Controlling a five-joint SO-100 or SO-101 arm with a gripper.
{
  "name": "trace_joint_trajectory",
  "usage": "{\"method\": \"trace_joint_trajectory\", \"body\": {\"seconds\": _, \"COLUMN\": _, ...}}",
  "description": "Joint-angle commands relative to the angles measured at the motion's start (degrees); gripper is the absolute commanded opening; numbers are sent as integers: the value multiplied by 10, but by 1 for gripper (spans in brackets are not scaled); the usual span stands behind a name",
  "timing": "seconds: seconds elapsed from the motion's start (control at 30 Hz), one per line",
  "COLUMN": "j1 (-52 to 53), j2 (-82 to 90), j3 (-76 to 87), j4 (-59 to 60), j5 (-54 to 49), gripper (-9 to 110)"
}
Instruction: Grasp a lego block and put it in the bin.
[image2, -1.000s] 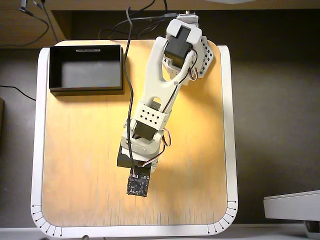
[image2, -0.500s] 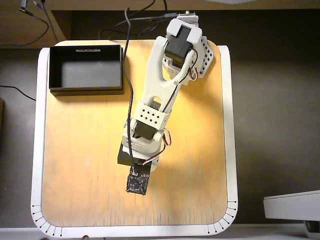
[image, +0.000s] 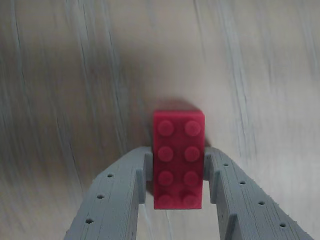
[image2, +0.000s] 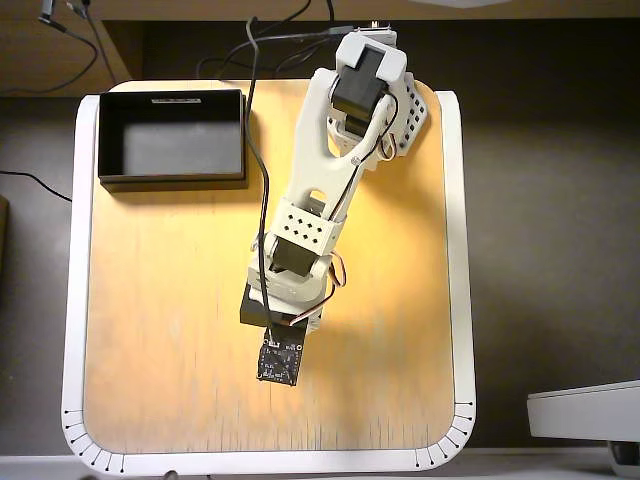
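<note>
In the wrist view my jaws grip the brick between them, its long axis toward 12 o'clock.

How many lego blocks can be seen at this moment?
1. The red lego block sits between the gripper fingers in the wrist view; the overhead view shows none, since the arm covers that spot, so others could be hidden.

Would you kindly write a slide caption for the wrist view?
Red lego block, studs up, held between the grey jaws above a wood-grain table.
</note>
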Motion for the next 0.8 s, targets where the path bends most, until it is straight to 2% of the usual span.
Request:
{"method": "trace_joint_trajectory", "body": {"seconds": 0.0, "j1": 0, "j2": 79, "j3": -2, "j4": 33, "j5": -7, "gripper": 0}}
{"method": "trace_joint_trajectory", "body": {"seconds": 0.5, "j1": -11, "j2": 348, "j3": -2, "j4": 183, "j5": -44, "gripper": 0}}
{"method": "trace_joint_trajectory", "body": {"seconds": 0.77, "j1": 54, "j2": 514, "j3": -2, "j4": 254, "j5": -47, "gripper": 0}}
